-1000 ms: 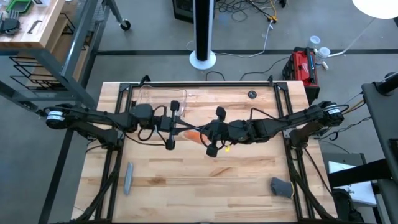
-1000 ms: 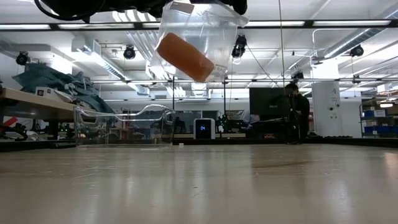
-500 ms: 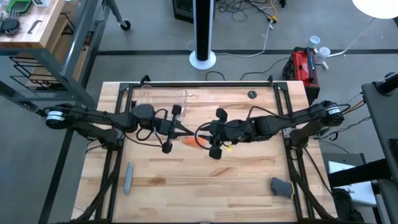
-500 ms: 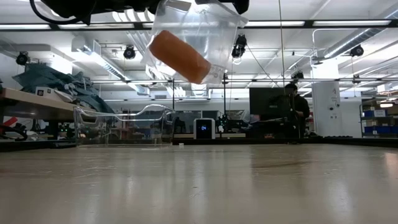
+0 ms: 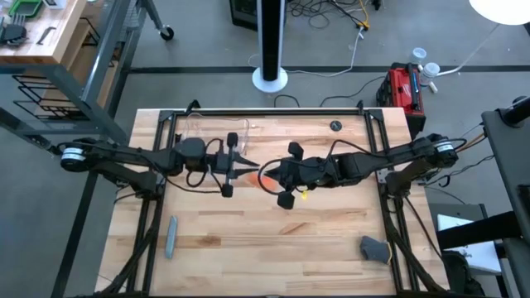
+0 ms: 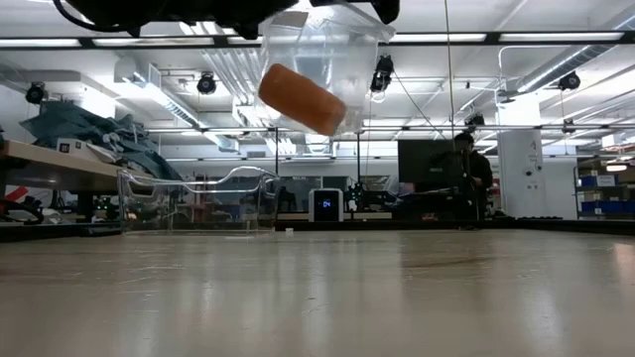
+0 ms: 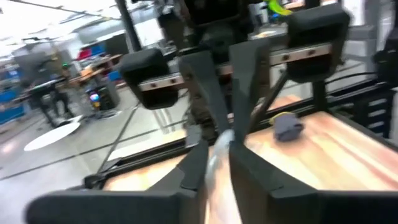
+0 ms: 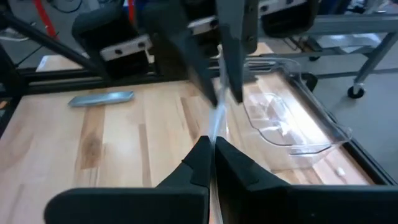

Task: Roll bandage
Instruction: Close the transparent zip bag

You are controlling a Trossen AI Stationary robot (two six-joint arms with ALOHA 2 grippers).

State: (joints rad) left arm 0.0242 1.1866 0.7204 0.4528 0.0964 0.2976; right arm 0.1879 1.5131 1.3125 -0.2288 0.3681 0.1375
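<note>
We read this as pre-rolling: the bandage (image 6: 301, 98) isn't free yet, it hangs as one stubby orange roll inside a clear plastic wrap (image 6: 332, 45), held up over mid-table between both arms, well clear of the wood. Left to right in the high view: left gripper (image 5: 234, 165) comes in from the left side, fingers pinched together on the wrap's edge; the left wrist view shows film squeezed between the pads. Bandage shows as an orange patch just right of it. Right gripper (image 5: 273, 176) meets it from the right, fingers likewise closed on the same film; the right wrist view shows the thin sheet running out of its tips toward the other arm. So we've got two clamps on one wrapper, none on the bandage itself. Our judgement: the step in hand is unwrapping. Next move needs the two grips pulled apart to tear or open the film, without dropping the roll off the table. Count: one bandage, one wrap, one clear tray (image 5: 217, 129) at the far edge, one grey bar (image 5: 171, 235) near left, one grey lump (image 5: 374, 248) near right.
</note>
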